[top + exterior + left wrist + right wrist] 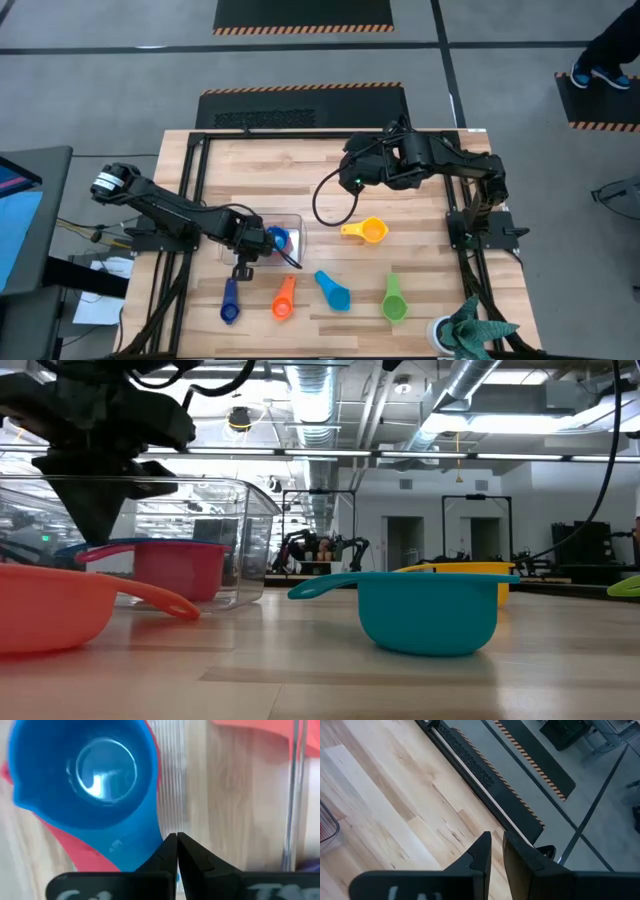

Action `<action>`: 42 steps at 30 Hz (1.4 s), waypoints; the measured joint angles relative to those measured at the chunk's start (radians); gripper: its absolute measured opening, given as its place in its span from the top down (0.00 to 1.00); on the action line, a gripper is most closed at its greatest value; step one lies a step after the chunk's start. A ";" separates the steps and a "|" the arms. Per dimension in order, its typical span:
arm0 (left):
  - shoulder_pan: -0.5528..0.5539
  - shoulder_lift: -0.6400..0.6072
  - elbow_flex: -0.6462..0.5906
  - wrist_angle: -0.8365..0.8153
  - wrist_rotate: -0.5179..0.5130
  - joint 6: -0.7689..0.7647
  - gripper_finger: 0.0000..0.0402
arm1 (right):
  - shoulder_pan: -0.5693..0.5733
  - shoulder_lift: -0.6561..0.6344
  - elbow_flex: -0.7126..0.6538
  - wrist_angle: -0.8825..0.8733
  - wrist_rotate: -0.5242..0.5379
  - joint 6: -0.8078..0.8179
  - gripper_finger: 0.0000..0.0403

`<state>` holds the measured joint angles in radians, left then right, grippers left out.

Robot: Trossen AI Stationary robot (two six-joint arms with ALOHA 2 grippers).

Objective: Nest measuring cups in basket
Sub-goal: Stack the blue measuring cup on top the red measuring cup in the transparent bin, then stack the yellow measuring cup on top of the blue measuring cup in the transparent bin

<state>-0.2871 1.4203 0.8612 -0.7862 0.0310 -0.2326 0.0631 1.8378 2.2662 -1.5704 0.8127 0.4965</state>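
The clear basket (292, 222) stands on the table's near left part. Inside it a blue measuring cup (100, 770) sits nested in a red one (70, 852), whose handle (291, 259) points to the left. My left gripper (176, 840) hangs over the basket, shut above the blue cup. Dark blue (230, 301), orange (284, 298), light blue (333, 290) and green (393, 298) cups lie in a row near the front edge, and a yellow one (365, 231) lies farther back. My right gripper (497, 840) hovers shut over the far table. My left gripper holds nothing between its two fingertips, coming from above and pointing down. The bowl sits inside the red cup in the basket. The fingers hide the handle's free end.
The table's black frame rail (300, 135) runs along the far edge. A black cable (325, 195) hangs in a loop from the right arm. A green plant-like object (470, 330) sits at the near right corner. Bare wood lies between the basket and the yellow cup.
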 joint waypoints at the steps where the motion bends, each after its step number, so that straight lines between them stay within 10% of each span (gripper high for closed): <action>1: 0.000 0.000 0.000 -0.001 -0.011 0.000 1.00 | 0.000 0.000 0.000 0.000 0.000 0.000 0.83; 21: 0.001 0.000 0.010 -0.144 -0.114 -0.052 1.00 | 0.002 0.000 0.000 0.000 -0.002 0.000 0.83; 30: 0.001 -0.025 0.317 -0.464 -0.184 0.068 1.00 | 0.010 0.000 0.000 -0.001 -0.069 -0.092 0.83; 42: 0.003 -0.543 0.207 -0.616 -0.370 -0.233 1.00 | 0.032 -0.154 -0.432 -0.001 -0.186 0.085 0.83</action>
<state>-0.2844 0.8770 1.0683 -1.4021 -0.3388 -0.4658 0.0950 1.6833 1.8337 -1.5713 0.6264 0.5817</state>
